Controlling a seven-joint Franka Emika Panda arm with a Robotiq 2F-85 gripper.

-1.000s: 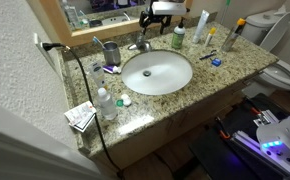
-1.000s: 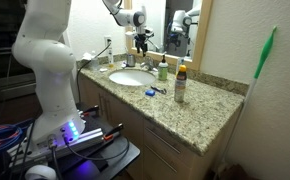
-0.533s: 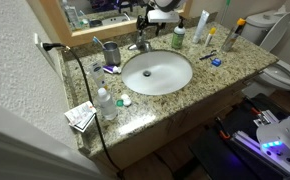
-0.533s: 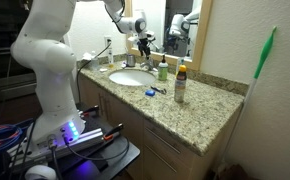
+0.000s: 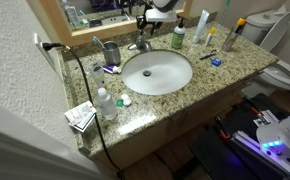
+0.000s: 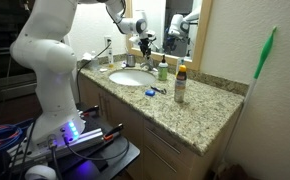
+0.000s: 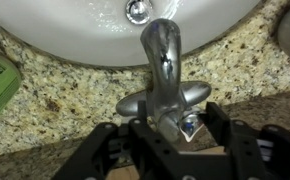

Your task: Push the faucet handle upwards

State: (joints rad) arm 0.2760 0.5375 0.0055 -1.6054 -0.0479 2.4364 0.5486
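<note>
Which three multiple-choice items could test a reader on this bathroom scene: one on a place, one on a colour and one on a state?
1. Where is the robot's black hand?
A. above the toilet
B. above the silver-chrome metal faucet at the back of the basin
C. down near the floor

2. What colour is the oval sink basin set in the speckled granite countertop?
A. black
B. blue
C. white

3. In what state is the hand?
A. open
B. shut on a cup
C. shut on a bottle

Answers:
1 B: the wrist view looks down on the faucet, with a finger on each side of it.
2 C: the basin is plainly white in both exterior views.
3 A: in the wrist view the fingers stand wide apart and hold nothing.
</note>
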